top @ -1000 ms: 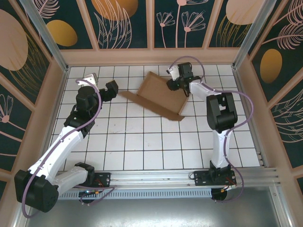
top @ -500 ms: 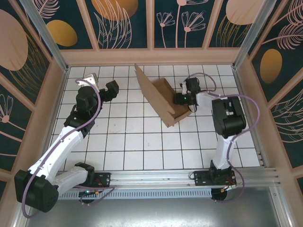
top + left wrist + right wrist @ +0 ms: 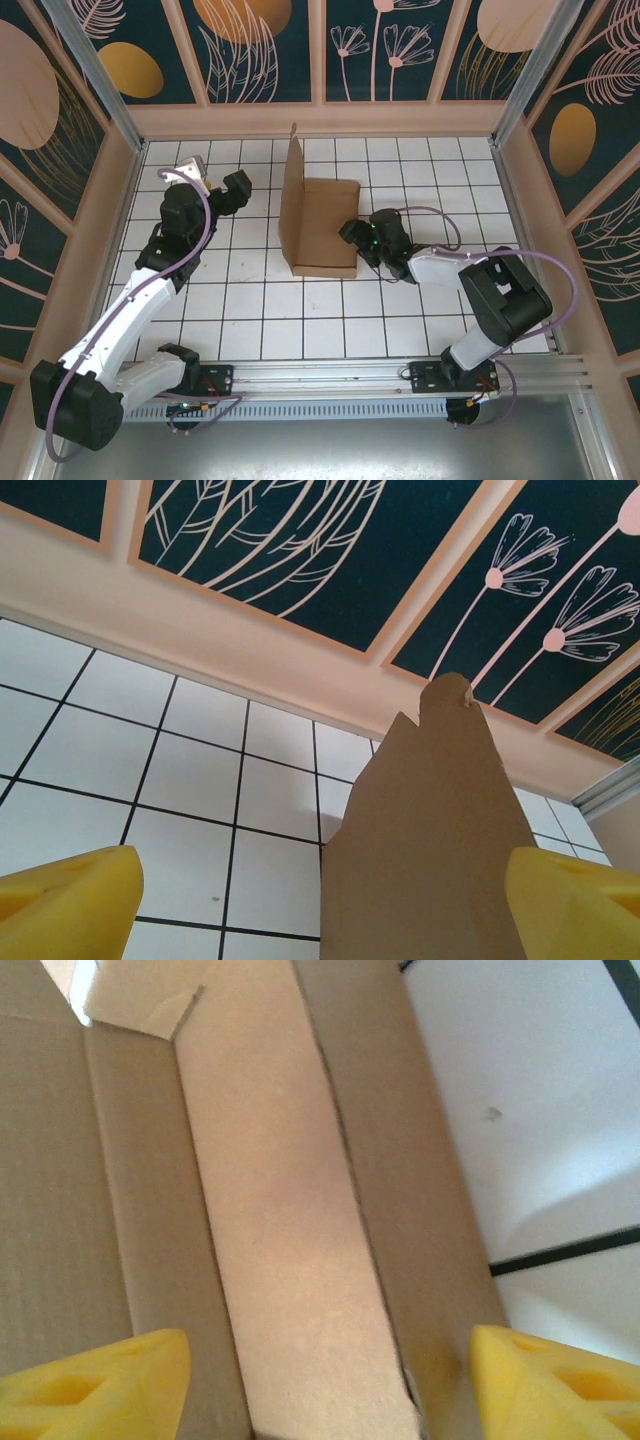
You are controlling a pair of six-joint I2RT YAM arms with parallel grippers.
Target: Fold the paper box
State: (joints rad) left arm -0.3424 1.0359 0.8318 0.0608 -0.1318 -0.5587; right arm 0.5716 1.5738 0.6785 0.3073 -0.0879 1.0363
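Sitting near the middle of the table (image 3: 250,320), the paper box (image 3: 325,225) raises one tall flap at its 9 o'clock edge; the right gripper (image 3: 357,243), jaws wide, straddles its 3 o'clock wall; the left gripper (image 3: 237,190) gapes empty at 10 o'clock.

Brown paper box (image 3: 328,225) partly folded: base flat, left panel standing upright.

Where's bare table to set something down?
Free: near tiles in front of the box; far-right corner tiles. Crowded: box's right edge, where the right gripper sits; the left gripper faces the upright flap across a short gap.
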